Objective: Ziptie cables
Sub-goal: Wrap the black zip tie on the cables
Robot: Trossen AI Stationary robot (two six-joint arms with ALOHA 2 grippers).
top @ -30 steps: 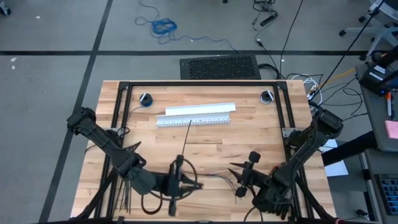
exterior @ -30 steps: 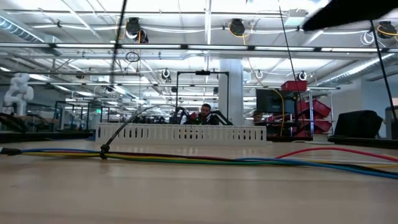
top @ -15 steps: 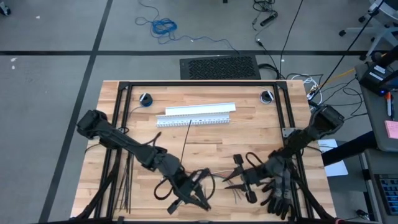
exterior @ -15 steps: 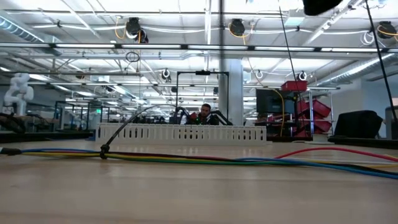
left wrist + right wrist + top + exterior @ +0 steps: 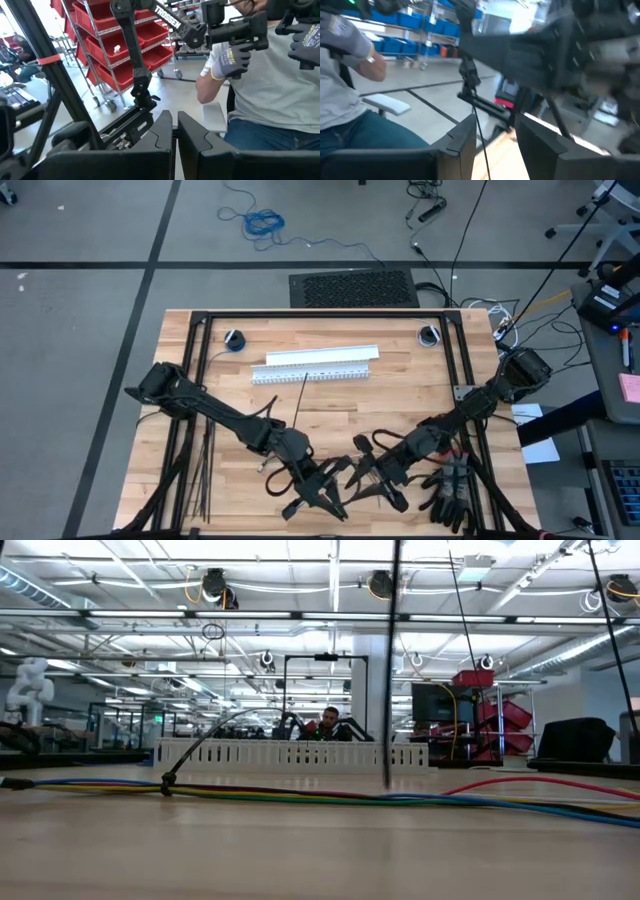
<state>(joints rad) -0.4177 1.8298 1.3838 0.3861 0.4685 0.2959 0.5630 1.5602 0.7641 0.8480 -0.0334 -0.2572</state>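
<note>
The cables lie as one bundle flat on the surface, on the near side of the white slotted channel and parallel to it. One ziptie is looped around the bundle, its tail arching up toward the channel. The loop shows only in the low view; from above both arms cover that stretch. A second thin black strip stands upright in front of the channel. The high view shows the looped ziptie's tail running away from the channel's middle, and a sheaf of spare zipties well off to its left; how many I cannot tell. The left end effector and right end effector meet nose to nose on the side of the channel nearest the arm bases. The left one's fingers are pressed together. The right one's fingers stand apart, with a thin black strip passing loose through the gap. Both wrist views show a person seated beyond the surface.
</note>
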